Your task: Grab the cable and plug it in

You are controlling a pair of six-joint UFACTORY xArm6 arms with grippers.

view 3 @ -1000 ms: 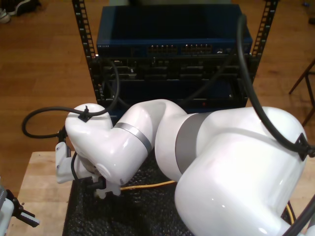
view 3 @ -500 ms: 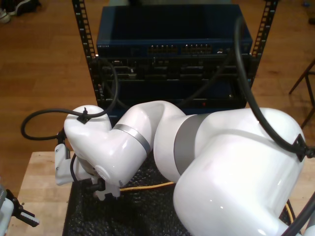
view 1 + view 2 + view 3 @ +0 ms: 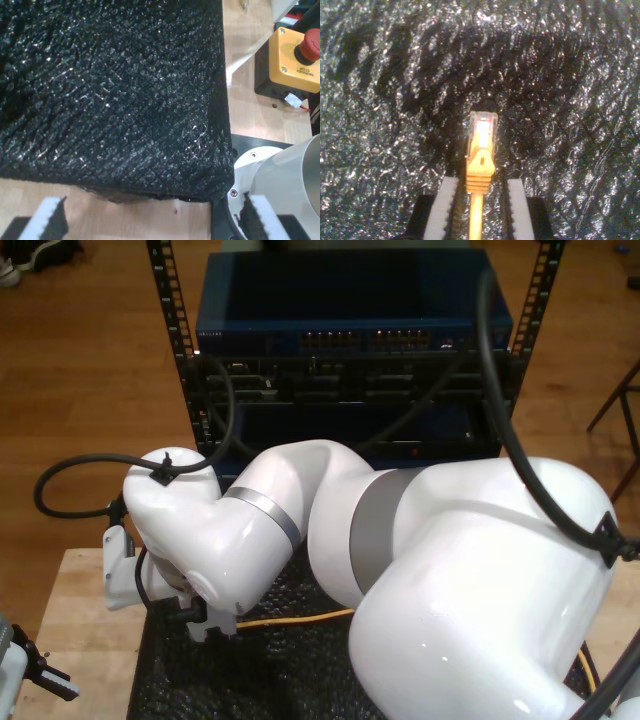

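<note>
Exterior view: my second hand (image 3: 205,625), clamped on the cable (image 3: 479,165), has shifted toward that view's left.

A black textured mat (image 3: 110,95) lies on a pale wooden table (image 3: 250,100), one rounded corner toward my first gripper (image 3: 150,222). The gripper's two white-padded fingers (image 3: 47,217) stand well apart — nothing between them. Beyond the mat's edge sits a yellow box (image 3: 295,60) with a red stop button (image 3: 312,45) — beside it, a grey round arm base (image 3: 285,180).
</note>
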